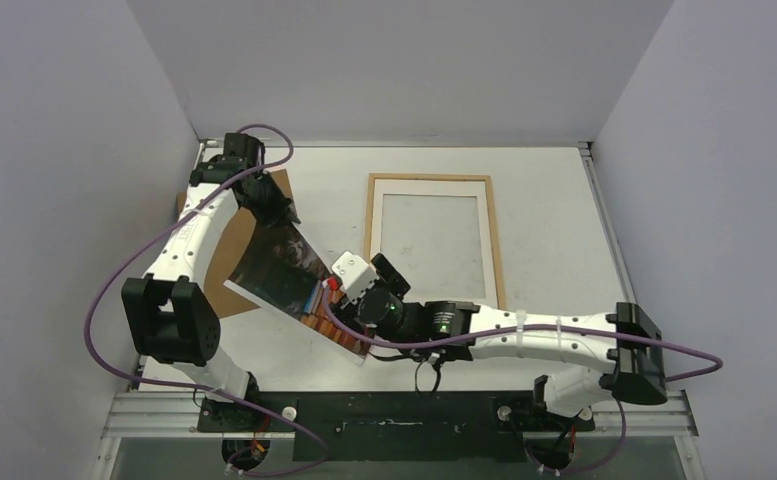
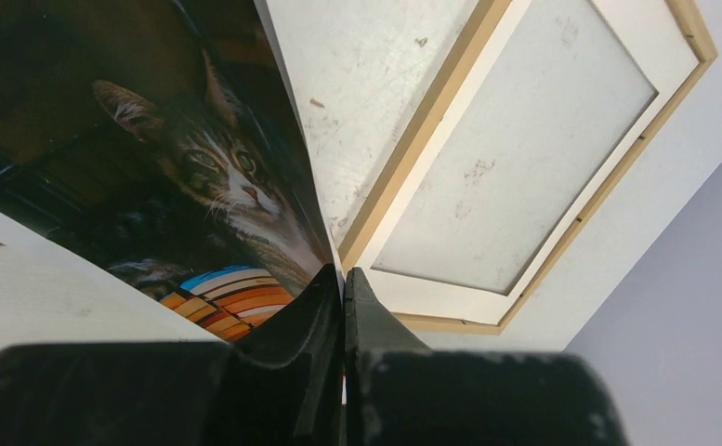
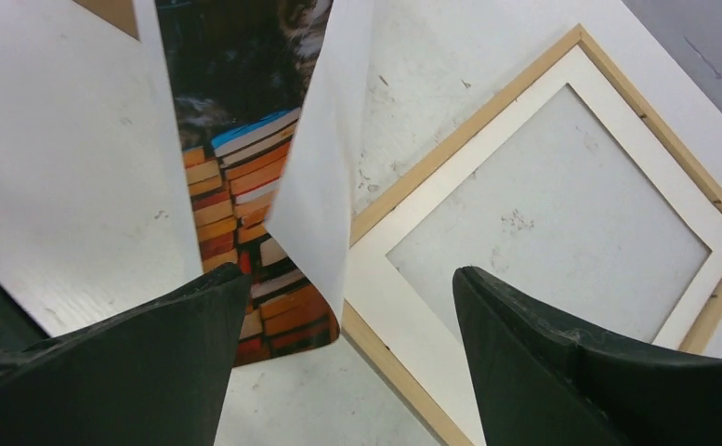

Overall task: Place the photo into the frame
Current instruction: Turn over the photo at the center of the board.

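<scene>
left gripper [image 2: 343, 275] clamps photo [image 2: 199, 167]; right gripper [image 3: 347, 279] spread above frame [image 3: 473, 127], brown panel [image 1: 282, 184] behind.

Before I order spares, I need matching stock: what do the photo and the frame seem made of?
The photo: thin paper, since it curls; printed face, plain white back. The frame: pale, unpainted wood strips, matte. Its white inner border looks like card, though that is uncertain.

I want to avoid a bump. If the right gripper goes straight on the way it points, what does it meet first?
Probably the photo, whose curled white edge hangs between the fingers of the open right gripper; behind it lies the frame. Depth is unclear.
</scene>
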